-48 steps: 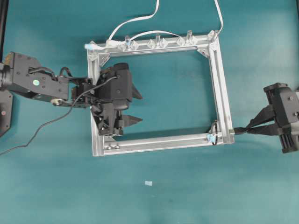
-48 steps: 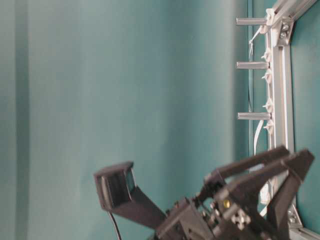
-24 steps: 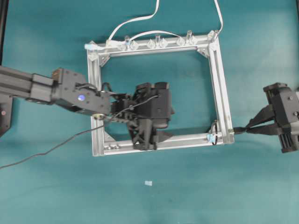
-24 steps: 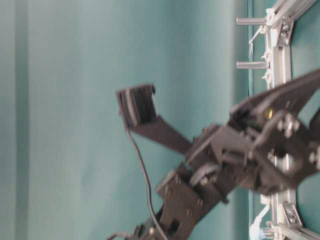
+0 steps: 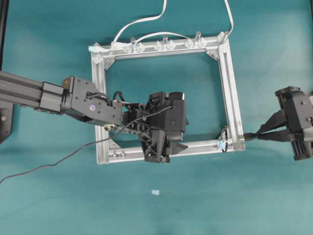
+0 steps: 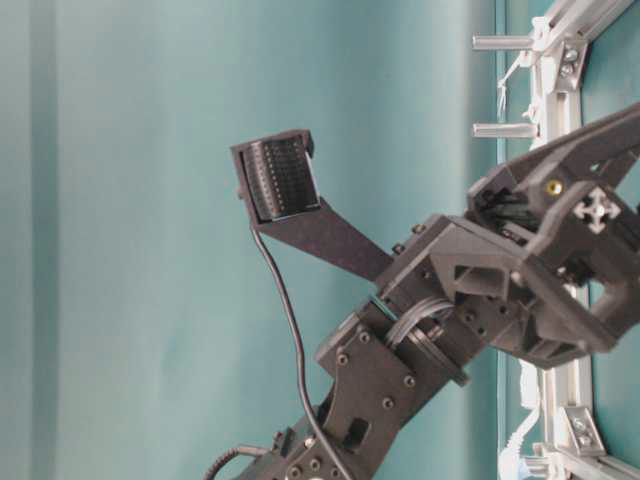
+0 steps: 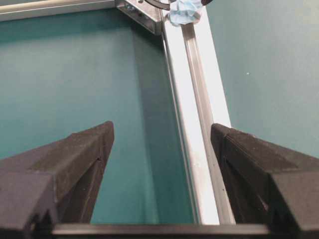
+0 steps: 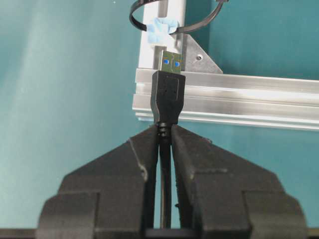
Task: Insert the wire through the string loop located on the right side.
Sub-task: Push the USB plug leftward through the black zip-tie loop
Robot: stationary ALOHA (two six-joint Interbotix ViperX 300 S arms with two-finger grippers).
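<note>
From overhead I see my left gripper [image 5: 180, 146] stretched into the lower middle of the aluminium frame [image 5: 230, 83], over its bottom rail. The frame's interior toward upper right is bare teal table [image 5: 58, 196]. My right gripper [image 5: 259, 135] sits at the right edge, outside the frame's lower right corner, pinching the wire [image 5: 248, 136] whose plug points at that corner. The string loop [image 5: 223, 139] with its pale tag stands on the bottom rail just inside the corner. White cables [image 5: 142, 22] trail off the top edge.

At table level the left arm [image 6: 470, 310] fills the lower right; the frame runs up the right edge with clear clips [image 6: 508, 130] sticking out leftward.

The left wrist view shows both black fingers [image 7: 60, 174] spread wide with nothing between them but table and rail; the blue tag [image 7: 183, 11] is at the top edge.

In the right wrist view the jaws are clamped on the wire [image 8: 167, 94] just behind its plug, the metal tip just short of the string loop [image 8: 162, 27] at top centre, the frame's end rail crossing between.
</note>
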